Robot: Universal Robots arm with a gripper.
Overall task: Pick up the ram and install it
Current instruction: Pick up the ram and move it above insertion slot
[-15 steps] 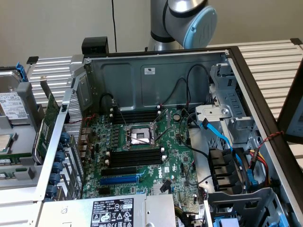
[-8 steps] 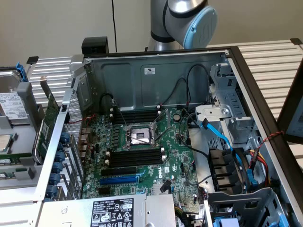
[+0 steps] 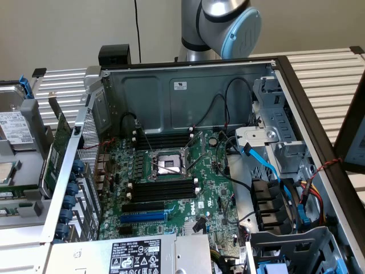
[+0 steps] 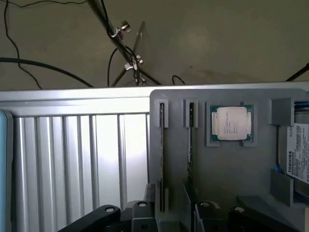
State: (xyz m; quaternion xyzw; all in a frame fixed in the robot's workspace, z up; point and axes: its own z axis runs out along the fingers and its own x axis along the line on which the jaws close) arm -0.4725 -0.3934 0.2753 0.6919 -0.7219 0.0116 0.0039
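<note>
Two ram sticks stand on edge in slots of a grey holder point(image 4: 227, 174); one ram stick point(image 4: 161, 154) is directly ahead of my gripper and the other point(image 4: 191, 140) is just beside it. My gripper point(image 4: 174, 217) hovers above the near end of these sticks, open, with nothing between its black fingers point(image 4: 106, 212). In the exterior view the holder and a ram stick point(image 3: 17, 194) lie at the left, outside the open computer case point(image 3: 188, 85). The motherboard's black memory slots point(image 3: 162, 188) flank the CPU socket point(image 3: 169, 164).
In the holder, a CPU point(image 4: 231, 123) and a hard drive point(image 4: 294, 150) sit beside the sticks. A green expansion card point(image 3: 59, 140) leans at the case's left wall. Cables and a blue ribbon point(image 3: 268, 165) crowd the case's right side. A slatted metal table point(image 4: 82, 154) lies beside the holder.
</note>
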